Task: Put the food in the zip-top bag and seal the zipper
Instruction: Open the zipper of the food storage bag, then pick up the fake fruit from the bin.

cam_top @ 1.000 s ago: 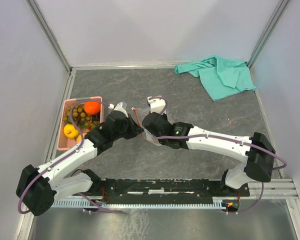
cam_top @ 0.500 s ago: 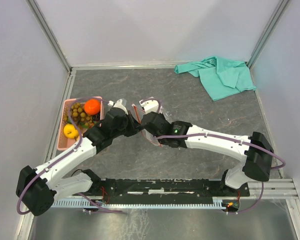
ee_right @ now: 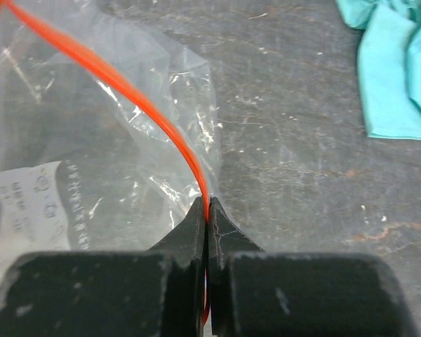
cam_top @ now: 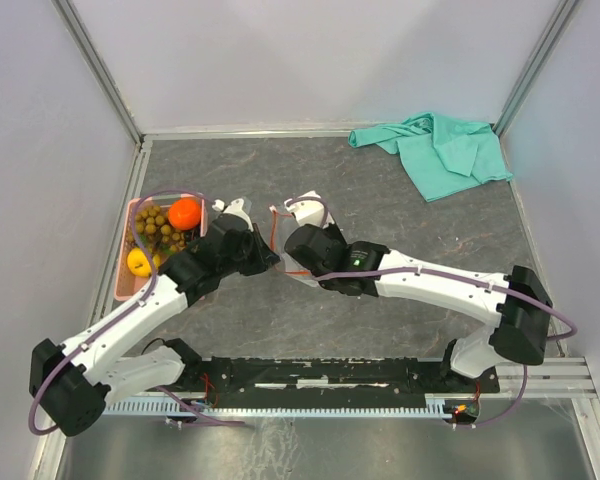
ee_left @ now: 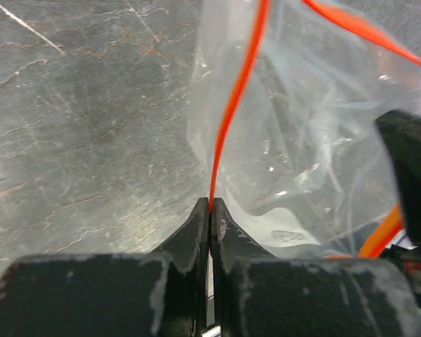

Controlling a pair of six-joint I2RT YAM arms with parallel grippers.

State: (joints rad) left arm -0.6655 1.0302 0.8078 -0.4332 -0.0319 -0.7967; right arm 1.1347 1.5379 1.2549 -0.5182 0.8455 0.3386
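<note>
The clear zip-top bag (cam_top: 283,255) hangs between my two grippers at the table's middle left. In the left wrist view my left gripper (ee_left: 210,203) is shut on the bag's orange-red zipper (ee_left: 233,112). In the right wrist view my right gripper (ee_right: 207,203) is likewise shut on the zipper (ee_right: 144,109), with the bag (ee_right: 77,161) spreading to its left. The food lies in a pink basket (cam_top: 126,245): an orange (cam_top: 184,213), a yellow lemon (cam_top: 138,262) and brown berries (cam_top: 155,224). The left arm covers part of the basket.
A teal cloth (cam_top: 442,150) lies crumpled at the back right corner, also showing in the right wrist view as the cloth (ee_right: 400,70). Grey walls enclose the table on three sides. The basket stands against the left wall.
My right gripper has shifted right and pinched the strip again. The bag has stretched a little wider between the two grippers. The left arm has swung slightly left.
</note>
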